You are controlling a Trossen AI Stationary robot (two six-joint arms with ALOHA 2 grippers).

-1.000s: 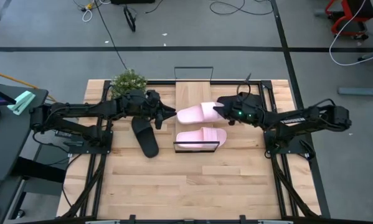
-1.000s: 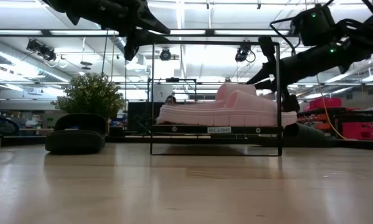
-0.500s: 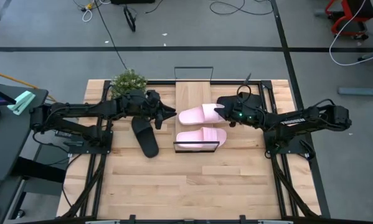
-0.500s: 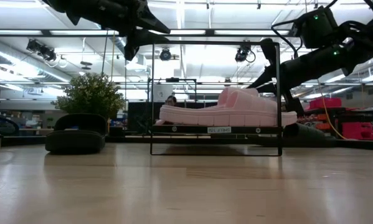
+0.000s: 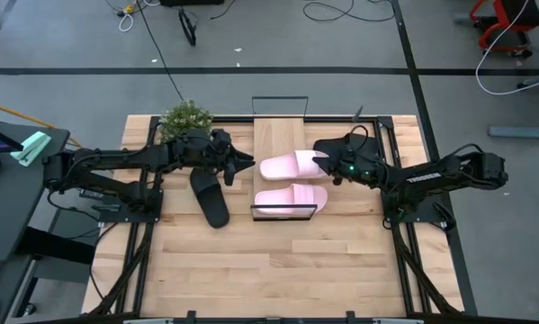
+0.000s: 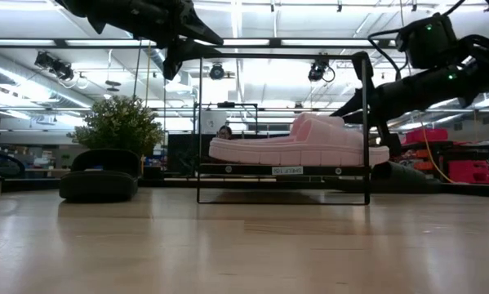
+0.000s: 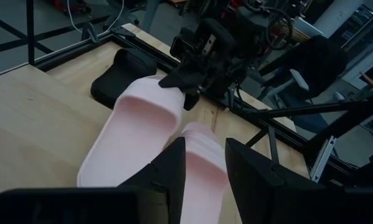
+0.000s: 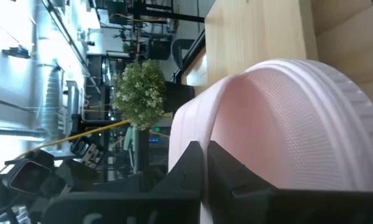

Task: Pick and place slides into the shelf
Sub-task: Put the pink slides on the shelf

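Observation:
The shelf (image 5: 278, 135) stands mid-table, and two pale pink slides lie on its plank. My right gripper (image 5: 321, 165) is at the strap end of the far pink slide (image 5: 287, 166), shut on it. The near pink slide (image 5: 290, 196) lies flat on its sole. One black slide (image 5: 209, 196) rests on the table left of the shelf. The other black slide (image 7: 121, 74) lies on the table just right of the shelf, beside my right arm. My left gripper (image 5: 242, 165) hovers open and empty, high above the shelf's left edge. My right gripper (image 8: 205, 149) has the far pink slide by its strap (image 8: 254, 118), at the toe end, coming level from the table's right and rolled on its side. The fingers nearly meet and hide how much of the strap lies between them. The slide's sole (image 6: 293, 155) lies flat on the plank.
A potted plant (image 5: 186, 117) stands at the table's far left, behind my left arm. The shelf's thin black wire frame (image 6: 365, 122) rises around the slides. Bare plank lies beyond the far pink slide, and open tabletop (image 5: 278, 270) stretches on the near side.
My right gripper has drawn back slightly toward the table's right edge. The far pink slide came with it a little. Its strap end, which was raised, has come down, and the slide now lies flat on the plank.

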